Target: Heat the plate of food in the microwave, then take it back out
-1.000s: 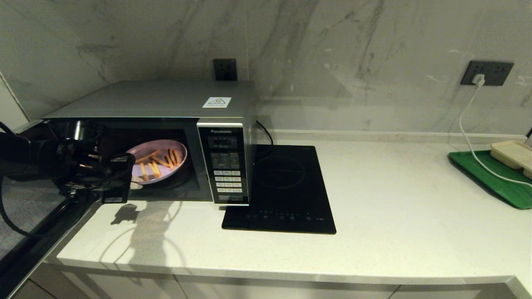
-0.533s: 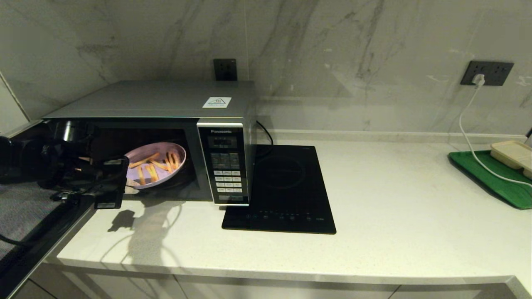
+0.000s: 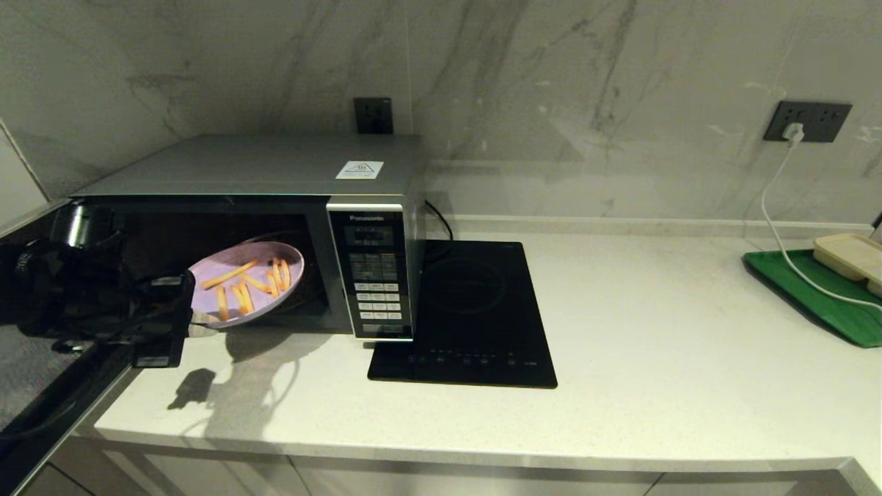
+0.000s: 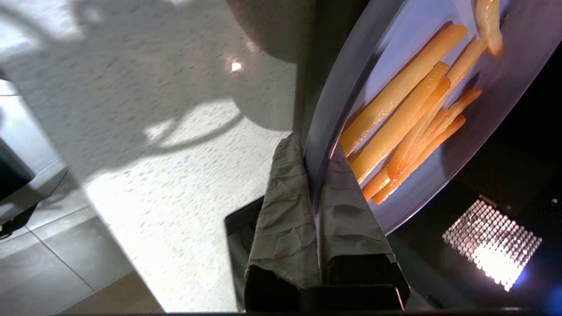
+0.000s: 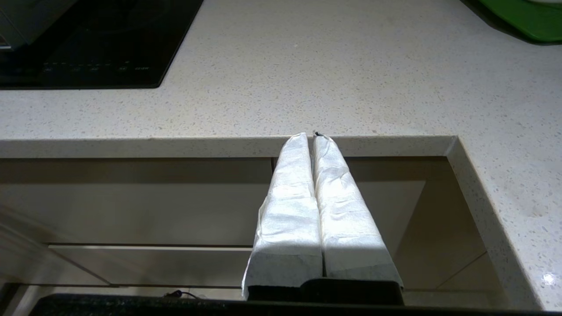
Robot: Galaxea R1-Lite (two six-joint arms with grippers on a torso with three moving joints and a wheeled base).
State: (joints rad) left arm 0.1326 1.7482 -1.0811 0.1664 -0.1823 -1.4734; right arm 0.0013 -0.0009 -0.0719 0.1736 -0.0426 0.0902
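Note:
The silver Panasonic microwave (image 3: 275,169) stands at the left of the counter with its door swung open to the left. The lilac plate of food (image 3: 272,303) with several orange fries (image 4: 408,114) hangs tilted at the mouth of the cavity, partly out over the counter. My left gripper (image 3: 196,329) is shut on the plate's near rim (image 4: 325,109), one wrapped finger under it and one on top. My right gripper (image 5: 309,137) is shut on nothing, parked above the counter's front edge, out of the head view.
A black induction cooktop (image 3: 475,317) lies right of the microwave. A green tray (image 3: 813,296) with a beige compartment tray (image 3: 851,255) sits at the far right, crossed by a white cable (image 3: 778,227). The open microwave door (image 3: 41,386) stands at the left counter edge.
My left gripper has drawn the plate leftward and outward from the cavity toward the counter's front; the plate's near edge now overhangs the counter. The right arm has not moved.

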